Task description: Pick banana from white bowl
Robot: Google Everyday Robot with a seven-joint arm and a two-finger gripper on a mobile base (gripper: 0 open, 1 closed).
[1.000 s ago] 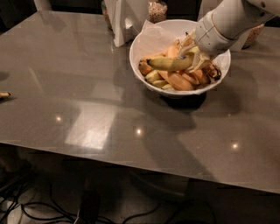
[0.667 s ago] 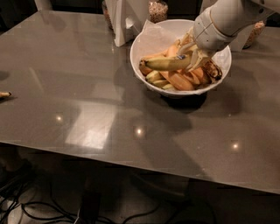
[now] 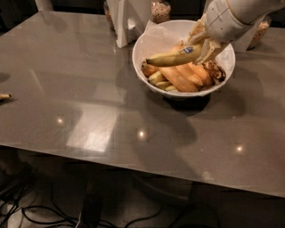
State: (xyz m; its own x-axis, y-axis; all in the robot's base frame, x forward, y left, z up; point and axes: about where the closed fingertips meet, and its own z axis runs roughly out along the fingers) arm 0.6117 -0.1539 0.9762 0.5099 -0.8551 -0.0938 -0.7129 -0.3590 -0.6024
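Nearest, under the grey table (image 3: 89,89), dark cables (image 3: 40,213) lie on the floor, and a small yellowish scrap (image 3: 3,95) sits at the table's left edge, well apart from the work. Further back stands the white bowl (image 3: 138,49), lined with paper and heaped with short orange bananas (image 3: 182,78) and one blackened banana (image 3: 216,70) on the right. The banana (image 3: 171,58), long and yellow-green with a blue sticker, hangs tilted just above the heap, inside the bowl's rim. The gripper (image 3: 201,48) reaches in from the upper right and looks clenched on its sticker end. So the grasp seems made and the lift is in hand; next it should rise straight up, clear of the rim. Behind the bowl a white stand (image 3: 127,22) and two jars (image 3: 160,10) (image 3: 260,30) crowd the far side, so pulling backward risks a knock
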